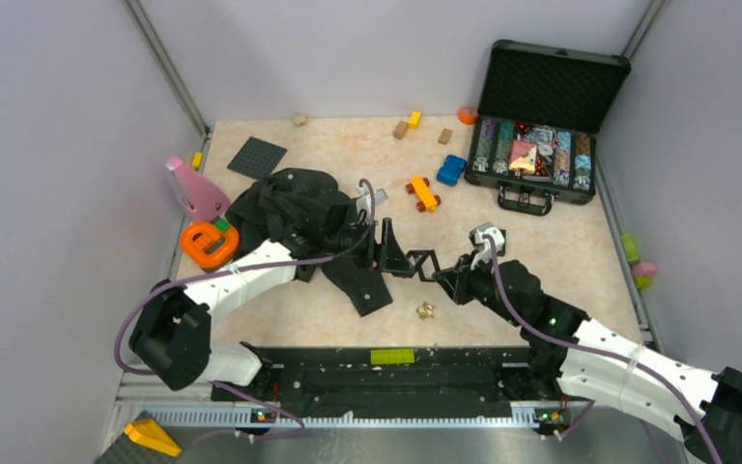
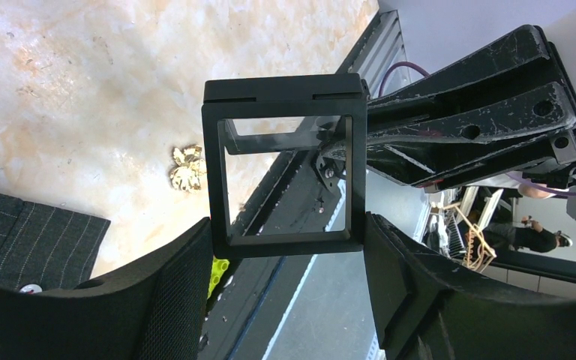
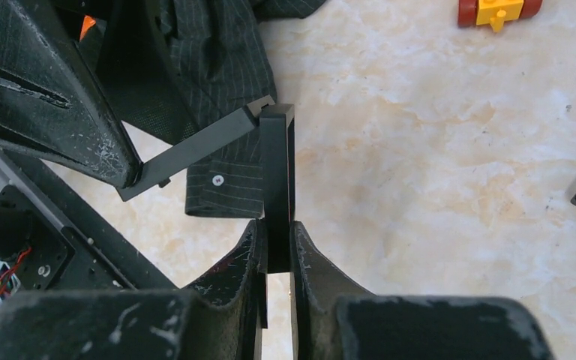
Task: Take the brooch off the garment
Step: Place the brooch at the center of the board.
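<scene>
Black hinged box (image 1: 415,263) is held open betw. both arms; its clear-windowed half is gripped across its width by L fingers (image 2: 187,255); other half is pinched edge-on by R fingers (image 3: 247,259), closed tight on it; brooch (image 1: 426,310) is seen loose on bench (image 1: 560,242), near where the fingers meet, on the arm-base side, off the garment (image 1: 285,208); garment is bunched behind L fingers, cuff just beside them.
</scene>
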Robot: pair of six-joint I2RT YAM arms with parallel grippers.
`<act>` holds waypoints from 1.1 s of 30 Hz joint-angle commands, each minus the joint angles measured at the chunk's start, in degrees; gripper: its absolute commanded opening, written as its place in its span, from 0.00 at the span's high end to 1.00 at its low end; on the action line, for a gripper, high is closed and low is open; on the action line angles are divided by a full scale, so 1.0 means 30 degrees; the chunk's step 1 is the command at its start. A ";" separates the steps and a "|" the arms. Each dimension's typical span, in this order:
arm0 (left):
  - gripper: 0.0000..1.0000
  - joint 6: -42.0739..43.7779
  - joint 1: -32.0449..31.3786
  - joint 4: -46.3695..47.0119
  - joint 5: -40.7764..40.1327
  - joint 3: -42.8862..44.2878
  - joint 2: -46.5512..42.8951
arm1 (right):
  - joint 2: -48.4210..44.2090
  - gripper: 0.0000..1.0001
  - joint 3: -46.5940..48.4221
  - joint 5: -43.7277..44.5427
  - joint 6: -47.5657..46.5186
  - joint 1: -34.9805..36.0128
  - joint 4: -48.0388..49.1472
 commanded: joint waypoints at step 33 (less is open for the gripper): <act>0.12 1.9485 -0.9829 0.7596 -1.7824 -0.7799 -0.8253 | 0.3043 1.00 0.3905 -0.3332 1.5023 -0.1075 -0.5093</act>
